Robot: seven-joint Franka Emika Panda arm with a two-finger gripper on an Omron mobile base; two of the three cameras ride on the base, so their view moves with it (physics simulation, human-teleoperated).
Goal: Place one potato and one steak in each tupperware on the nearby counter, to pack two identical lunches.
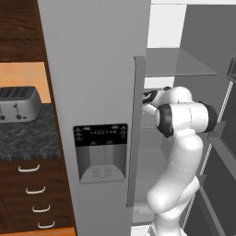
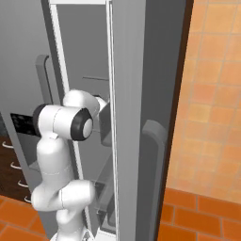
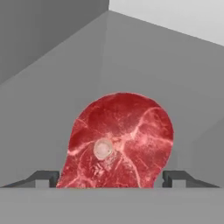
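Note:
A red steak [image 3: 122,135] with pale marbling and a small round bone lies flat on a grey fridge shelf [image 3: 39,131]. My gripper [image 3: 109,177] is open, and the steak's near end sits between the two dark fingertips [image 3: 46,177], which stand close beside its edges. In the left base view my white arm [image 1: 184,117] reaches into the open fridge behind the door's edge. The counter [image 1: 27,136] is at the left. The potato and the tupperware are out of view.
The grey fridge door with a dispenser panel [image 1: 100,152] stands just left of the arm, and the other open door [image 2: 141,141] is on its right. A silver toaster [image 1: 18,103] sits on the counter over drawers with curved handles [image 1: 32,184].

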